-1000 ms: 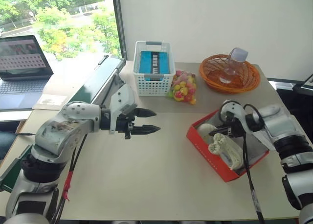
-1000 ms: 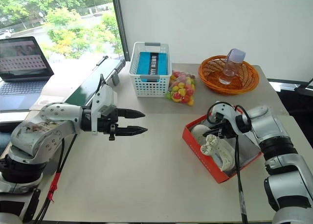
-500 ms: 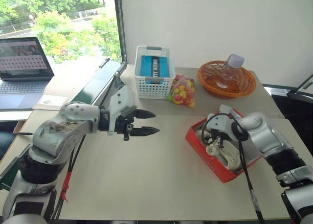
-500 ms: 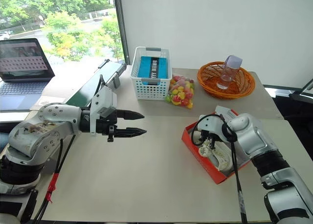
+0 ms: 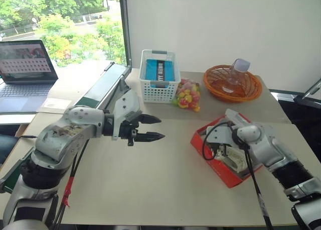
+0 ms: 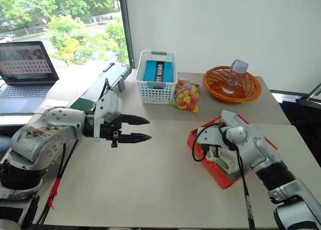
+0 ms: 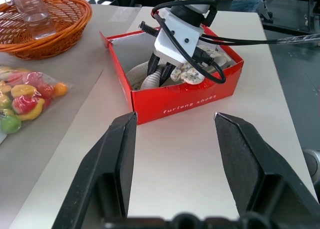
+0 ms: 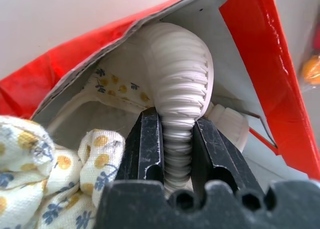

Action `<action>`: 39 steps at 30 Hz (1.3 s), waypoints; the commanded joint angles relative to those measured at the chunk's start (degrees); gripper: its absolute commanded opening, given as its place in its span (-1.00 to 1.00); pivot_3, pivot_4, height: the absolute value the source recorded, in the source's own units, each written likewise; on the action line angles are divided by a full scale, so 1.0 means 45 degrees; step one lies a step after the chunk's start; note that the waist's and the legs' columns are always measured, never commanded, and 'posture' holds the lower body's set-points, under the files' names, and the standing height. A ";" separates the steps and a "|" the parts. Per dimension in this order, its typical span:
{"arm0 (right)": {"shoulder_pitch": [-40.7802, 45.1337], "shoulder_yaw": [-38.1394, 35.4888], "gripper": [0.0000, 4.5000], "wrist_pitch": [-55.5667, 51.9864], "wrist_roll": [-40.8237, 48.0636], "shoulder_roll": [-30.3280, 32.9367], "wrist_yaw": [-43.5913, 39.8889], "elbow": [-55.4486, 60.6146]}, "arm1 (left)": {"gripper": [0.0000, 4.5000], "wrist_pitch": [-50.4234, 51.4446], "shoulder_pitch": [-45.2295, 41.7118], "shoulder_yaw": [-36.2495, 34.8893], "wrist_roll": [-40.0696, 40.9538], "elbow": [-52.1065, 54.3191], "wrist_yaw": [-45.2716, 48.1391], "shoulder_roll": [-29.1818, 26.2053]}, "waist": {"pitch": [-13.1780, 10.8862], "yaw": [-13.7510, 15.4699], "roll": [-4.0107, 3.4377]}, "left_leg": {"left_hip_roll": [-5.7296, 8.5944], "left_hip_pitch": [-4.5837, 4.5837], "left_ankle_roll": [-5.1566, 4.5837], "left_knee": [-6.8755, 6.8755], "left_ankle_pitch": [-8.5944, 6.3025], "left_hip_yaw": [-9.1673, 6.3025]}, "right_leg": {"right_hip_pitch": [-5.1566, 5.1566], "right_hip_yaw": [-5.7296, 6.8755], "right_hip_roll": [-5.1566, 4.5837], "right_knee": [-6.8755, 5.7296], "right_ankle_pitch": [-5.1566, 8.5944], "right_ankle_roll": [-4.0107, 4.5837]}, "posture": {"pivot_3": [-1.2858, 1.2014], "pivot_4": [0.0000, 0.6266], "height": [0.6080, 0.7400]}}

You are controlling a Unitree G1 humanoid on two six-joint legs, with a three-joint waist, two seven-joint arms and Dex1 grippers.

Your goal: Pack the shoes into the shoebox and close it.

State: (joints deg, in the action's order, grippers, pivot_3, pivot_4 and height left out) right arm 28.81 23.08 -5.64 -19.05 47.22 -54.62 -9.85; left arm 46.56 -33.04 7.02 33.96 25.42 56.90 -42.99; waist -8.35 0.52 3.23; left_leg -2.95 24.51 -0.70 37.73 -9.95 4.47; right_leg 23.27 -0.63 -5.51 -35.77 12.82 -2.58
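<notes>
Right gripper has its jaws clamped on a shoe inside the shoebox; left gripper hovers over the worktop, jaws spread, holding nothing.

Your robot's left arm is a rounded silver-grey shell, scuffed with brownish marks, ending in a white wrist block and a left gripper of two pointed black fingers. A black cable and a red tie hang beneath it. The right arm is the same silver-grey, with black joint bands and looping black cables.
</notes>
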 commanded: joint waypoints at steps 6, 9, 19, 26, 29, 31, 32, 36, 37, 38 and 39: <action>-0.0641 0.0311 -0.83 0.1696 -0.1612 0.0196 0.2540 -0.2899 | 0.16 -0.0144 -0.0226 -0.0108 0.0162 0.0377 0.0117 -0.0023 | 0.0013 -0.0026 0.0014 | -0.0014 -0.0047 0.0000 0.0000 0.0000 -0.0033 | -0.0021 -0.0005 -0.0042 0.0018 0.0001 0.0002 | 0.03 -0.52 1.00; -0.0603 0.0277 -0.83 0.1738 -0.1870 0.0201 0.3090 -0.3019 | 0.16 -0.0156 -0.0267 -0.0080 0.0141 0.0336 0.0147 -0.0011 | 0.0014 -0.0034 0.0003 | -0.0018 -0.0035 -0.0007 -0.0003 -0.0004 -0.0042 | -0.0020 0.0003 -0.0072 0.0092 0.0000 0.0003 | 0.03 -0.52 1.00; -0.1613 -0.0687 -0.83 -0.0378 -0.0095 -0.0570 0.2025 -0.1924 | 0.16 -0.0290 -0.0480 0.0094 0.0034 0.0094 0.0307 0.0094 | 0.0019 0.0000 0.0009 | -0.0004 0.0017 -0.0073 -0.0039 -0.0041 0.0102 | 0.0001 0.0030 -0.0228 0.0214 -0.0002 0.0007 | 0.03 -0.52 1.00; -0.2127 -0.2954 -0.83 -0.7120 0.5225 -0.2502 -0.1035 0.2103 | 0.16 -0.0406 -0.0545 0.0190 -0.0092 -0.0065 0.0426 0.0112 | 0.0124 -0.0053 0.0142 | -0.0056 -0.0050 -0.0077 -0.0112 -0.0043 0.0109 | -0.0012 0.0062 -0.0209 0.0187 -0.0007 0.0005 | 0.03 -0.52 1.00; -0.1659 -0.3378 -0.83 -0.9009 0.6018 -0.2662 -0.1166 0.3052 | 0.16 -0.0437 -0.0577 0.0248 -0.0109 -0.0109 0.0484 0.0160 | 0.0147 -0.0134 0.0180 | -0.0105 -0.0041 -0.0029 -0.0187 -0.0072 0.0132 | -0.0001 0.0118 -0.0199 0.0177 -0.0036 0.0041 | 0.03 -0.52 1.00; -0.1529 -0.3357 -0.83 -0.9343 0.5961 -0.2455 -0.1090 0.3275 | 0.16 -0.0444 -0.0580 0.0274 -0.0113 -0.0100 0.0514 0.0168 | 0.0124 -0.0160 0.0138 | -0.0159 -0.0008 0.0004 -0.0205 -0.0094 0.0134 | 0.0051 0.0151 -0.0099 0.0169 -0.0071 0.0139 | 0.03 -0.52 1.00; -0.1489 -0.3347 -0.83 -0.9425 0.5951 -0.2389 -0.1037 0.3337 | 0.16 -0.0450 -0.0583 0.0284 -0.0122 -0.0104 0.0525 0.0170 | 0.0123 -0.0169 0.0129 | -0.0174 0.0000 -0.0020 -0.0205 -0.0079 0.0134 | 0.0057 0.0152 -0.0069 0.0167 -0.0063 0.0152 | 0.03 -0.52 1.00; -0.1242 -0.3322 -0.15 -0.9527 0.5923 -0.1927 -0.0941 0.3511 | 0.16 -0.0556 -0.0690 0.0368 -0.0204 -0.0281 0.0664 0.0207 | 0.0088 -0.0175 0.0075 | -0.0277 0.0097 0.0039 -0.0231 -0.0120 0.0134 | 0.0226 0.0184 0.0107 -0.0025 0.0088 0.0219 | 0.03 -0.52 1.00; -0.1196 -0.3327 -0.02 -0.9588 0.5984 -0.1849 -0.0945 0.3597 | 0.16 -0.0576 -0.0713 0.0387 -0.0219 -0.0314 0.0691 0.0225 | 0.0053 -0.0158 0.0021 | -0.0277 0.0096 0.0042 -0.0230 -0.0125 0.0127 | 0.0235 0.0195 0.0109 -0.0062 0.0115 0.0229 | 0.03 -0.52 1.00; -0.1123 -0.3375 0.09 -0.9662 0.6058 -0.1797 -0.0935 0.3731 | 0.16 -0.0606 -0.0744 0.0417 -0.0241 -0.0357 0.0721 0.0250 | 0.0012 -0.0147 -0.0044 | -0.0278 0.0096 0.0032 -0.0230 -0.0132 0.0121 | 0.0240 0.0199 0.0117 -0.0068 0.0124 0.0237 | 0.03 -0.52 1.00; -0.1009 -0.3470 0.31 -0.9751 0.6148 -0.1766 -0.0910 0.3885 | 0.16 -0.0655 -0.0781 0.0459 -0.0268 -0.0419 0.0760 0.0281 | -0.0027 -0.0143 -0.0106 | -0.0278 0.0099 0.0030 -0.0231 -0.0133 0.0118 | 0.0241 0.0202 0.0120 -0.0068 0.0126 0.0236 | 0.03 -0.52 1.00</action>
State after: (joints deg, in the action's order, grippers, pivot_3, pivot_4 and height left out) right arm 23.40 7.92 -48.53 6.97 38.66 -58.50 4.88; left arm 44.98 -35.48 9.16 32.90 23.57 59.65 -42.16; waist -8.47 -0.12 2.76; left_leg -4.19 24.96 -0.56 36.69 -10.55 5.01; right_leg 24.35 0.27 -4.98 -36.08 13.39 -1.54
